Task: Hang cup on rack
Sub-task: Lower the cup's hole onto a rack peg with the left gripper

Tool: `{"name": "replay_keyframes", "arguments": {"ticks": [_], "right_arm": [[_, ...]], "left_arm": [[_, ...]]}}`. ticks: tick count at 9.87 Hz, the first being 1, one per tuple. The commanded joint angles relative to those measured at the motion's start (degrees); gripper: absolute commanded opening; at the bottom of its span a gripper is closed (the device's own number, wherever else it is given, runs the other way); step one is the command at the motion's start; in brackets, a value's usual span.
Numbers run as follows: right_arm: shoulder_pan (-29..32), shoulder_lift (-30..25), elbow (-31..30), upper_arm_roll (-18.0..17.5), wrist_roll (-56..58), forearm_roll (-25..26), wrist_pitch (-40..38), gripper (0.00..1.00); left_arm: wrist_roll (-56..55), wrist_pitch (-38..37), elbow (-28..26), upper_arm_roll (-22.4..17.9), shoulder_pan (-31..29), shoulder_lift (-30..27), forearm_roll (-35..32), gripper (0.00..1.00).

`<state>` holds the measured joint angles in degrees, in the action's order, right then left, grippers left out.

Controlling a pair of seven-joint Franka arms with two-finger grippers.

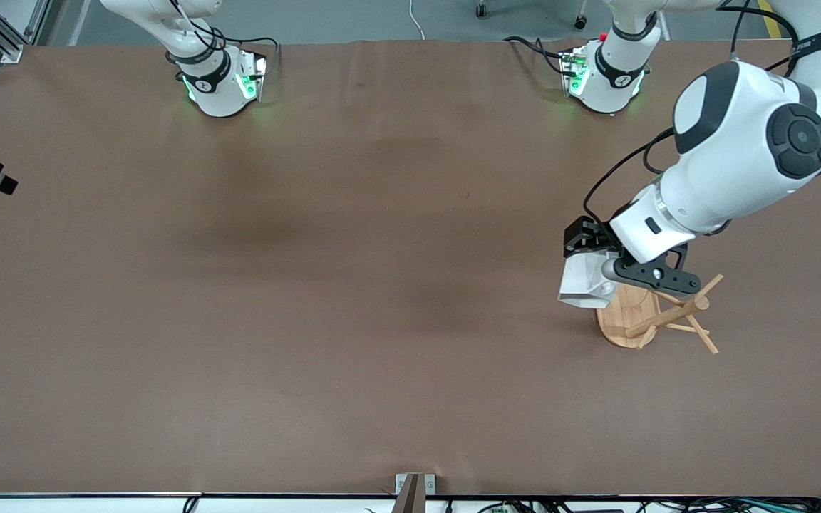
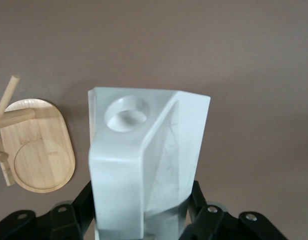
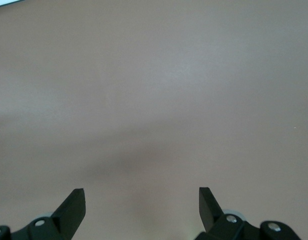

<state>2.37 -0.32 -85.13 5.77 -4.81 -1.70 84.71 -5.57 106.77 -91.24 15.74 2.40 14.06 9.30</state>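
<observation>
My left gripper [image 1: 606,265] is shut on the white faceted cup [image 1: 583,283] and holds it in the air just beside the bamboo rack [image 1: 656,315], over the edge of its oval base on the side toward the right arm's end. In the left wrist view the cup [image 2: 143,160] fills the space between the fingers of the left gripper [image 2: 142,200]. Its flat handle tab with the round hole [image 2: 126,112] points away from the wrist, clear of the pegs. The rack's base [image 2: 38,150] and a peg [image 2: 6,100] show beside it. My right gripper [image 3: 141,200] is open and empty over bare table.
The rack stands on the brown table [image 1: 353,285] toward the left arm's end, with pegs sticking out at angles [image 1: 706,342]. The right arm's base [image 1: 218,78] shows in the front view; its gripper's fingers show at the left edge of that view.
</observation>
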Motion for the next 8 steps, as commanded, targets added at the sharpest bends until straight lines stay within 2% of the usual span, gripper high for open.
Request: {"name": "replay_keyframes", "arguments": {"ticks": [1,3,5,8], "right_arm": [[0.1,-1.1,-1.4,-0.9,0.6,1.9,0.7,1.00],[-0.2,-0.9,-0.7,-0.8,1.3,2.4,0.6,1.00],[-0.7,-0.9,-0.9,-0.9,1.2,2.4,1.0,1.00],[-0.8,-1.0,-2.1,-0.9,1.3,2.5,2.4,1.00]], "left_arm": [[-0.6,-0.2,-3.6,0.3,-0.5,-1.1,-1.2,0.00],[1.1,0.2,-5.6,0.3,-1.9,-1.7,-1.2,0.00],[7.7,7.7,-12.8,0.2,-2.6,-3.1,-1.1,0.00],[9.7,14.6,-17.5,-0.5,-2.4,-2.9,-1.0,0.00]]}}
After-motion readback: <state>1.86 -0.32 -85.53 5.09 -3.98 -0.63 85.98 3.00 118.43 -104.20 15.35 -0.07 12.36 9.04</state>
